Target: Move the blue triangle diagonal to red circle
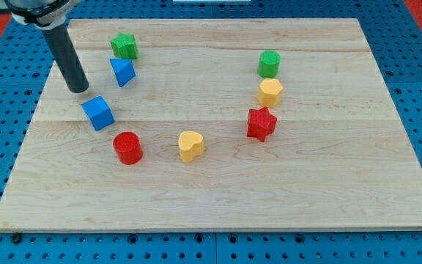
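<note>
The blue triangle (122, 71) lies near the view's top left, just below a green star-shaped block (124, 45). The red circle (128, 147) sits lower, left of centre. A blue cube (98, 113) lies between them, up and to the left of the red circle. My tip (78, 88) rests on the board to the left of the blue triangle, a short gap away, and above the blue cube.
A yellow heart (190, 145) lies right of the red circle. On the right, a green cylinder (269, 64), a yellow hexagon (269, 92) and a red star (261, 123) stand in a column. The wooden board (218, 198) is edged by blue pegboard.
</note>
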Motion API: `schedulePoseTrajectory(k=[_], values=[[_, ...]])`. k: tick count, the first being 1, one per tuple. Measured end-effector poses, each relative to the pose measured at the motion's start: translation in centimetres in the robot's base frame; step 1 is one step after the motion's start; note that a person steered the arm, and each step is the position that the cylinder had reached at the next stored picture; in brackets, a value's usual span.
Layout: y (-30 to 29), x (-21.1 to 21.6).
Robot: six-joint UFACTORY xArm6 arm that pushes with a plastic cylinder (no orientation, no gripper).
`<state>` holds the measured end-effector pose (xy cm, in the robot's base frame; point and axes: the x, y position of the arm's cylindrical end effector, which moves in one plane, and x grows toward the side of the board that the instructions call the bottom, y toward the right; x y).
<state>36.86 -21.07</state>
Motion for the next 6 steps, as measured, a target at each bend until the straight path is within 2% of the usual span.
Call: schedulePoseTrajectory(k=[1,2,5,6], values=[[3.1,-0.5],[3.0,-1.4],[6.6,-7.1],[14.1,-4.8]])
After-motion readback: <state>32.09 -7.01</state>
